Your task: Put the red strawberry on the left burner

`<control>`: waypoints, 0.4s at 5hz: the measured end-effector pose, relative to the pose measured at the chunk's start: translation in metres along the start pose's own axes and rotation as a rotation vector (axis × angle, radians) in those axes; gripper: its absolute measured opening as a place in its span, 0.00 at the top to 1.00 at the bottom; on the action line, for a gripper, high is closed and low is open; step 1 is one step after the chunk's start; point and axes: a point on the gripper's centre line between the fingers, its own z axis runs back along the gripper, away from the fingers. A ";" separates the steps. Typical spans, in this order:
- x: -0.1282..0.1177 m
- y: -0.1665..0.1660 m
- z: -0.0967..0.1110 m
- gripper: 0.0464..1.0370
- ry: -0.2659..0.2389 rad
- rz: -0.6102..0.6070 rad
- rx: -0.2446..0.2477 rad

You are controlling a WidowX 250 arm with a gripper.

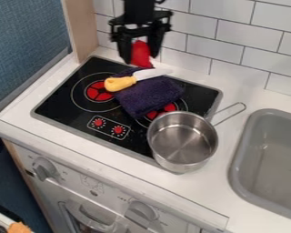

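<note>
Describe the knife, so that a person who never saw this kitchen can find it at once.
Find first the black stove, left of the grey sink. On its dark purple cloth lies the knife, handle toward the left burner. Its yellow handle and pale blade set it apart from the cloth and the steel pot.

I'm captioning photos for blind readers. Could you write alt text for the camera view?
A black gripper holds a red strawberry near the back of a toy stove. A yellow-handled knife lies across a dark purple cloth partly covering the right burner; a metal pot sits at the front right corner.
</note>
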 end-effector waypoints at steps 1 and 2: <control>0.023 0.015 0.000 0.28 -0.015 0.067 -0.001; 0.052 0.027 -0.017 0.28 0.006 0.157 0.011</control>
